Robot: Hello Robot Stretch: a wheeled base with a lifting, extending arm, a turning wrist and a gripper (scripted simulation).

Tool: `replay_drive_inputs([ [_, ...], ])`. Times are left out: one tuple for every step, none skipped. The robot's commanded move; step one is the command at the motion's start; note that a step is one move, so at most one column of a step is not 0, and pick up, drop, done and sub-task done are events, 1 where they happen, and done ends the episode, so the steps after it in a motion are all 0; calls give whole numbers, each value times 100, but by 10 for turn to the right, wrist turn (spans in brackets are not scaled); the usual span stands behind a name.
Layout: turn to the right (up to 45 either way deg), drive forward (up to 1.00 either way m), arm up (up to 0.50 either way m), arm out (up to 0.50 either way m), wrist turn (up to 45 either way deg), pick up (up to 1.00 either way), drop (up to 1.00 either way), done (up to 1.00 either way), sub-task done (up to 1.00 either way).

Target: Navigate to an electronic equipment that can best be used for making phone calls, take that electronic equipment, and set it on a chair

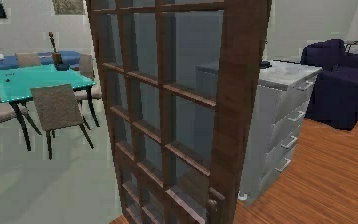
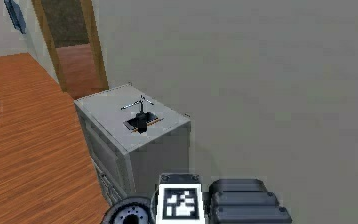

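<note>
Forward view first. Wood-framed glass door (image 1: 177, 100) standing right across the middle, hiding most of the room ahead. Past its left edge, a teal table (image 1: 37, 80) with grey chairs (image 1: 59, 105) tucked round it. Probably the drop-off spot later, given the chair bit of the task. Off to the right, a pale dresser (image 1: 282, 110) just behind the door's edge, and a dark purple sofa (image 1: 337, 75) further back. No phone to pick out here.

Arm side view next. Another pale dresser (image 2: 157, 160), standing some way off. Guessing parked like this for reaching over the top once the arm extends. White marker tag (image 2: 182, 203) right down at the bottom edge, so probably barely extended. The dark body with thin prongs seems to be an object standing on the dresser top. Can't tell whether the gripper is holding anything. Can't separate a phone from that dark lump either. So no phone to make out on the dresser top. Looks like the arm is drawn in, not grabbing, chair trip not yet begun.
</note>
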Motion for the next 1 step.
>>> replay_drive_inputs([
  [0,0,0,50,0,0,0,0,0],
])
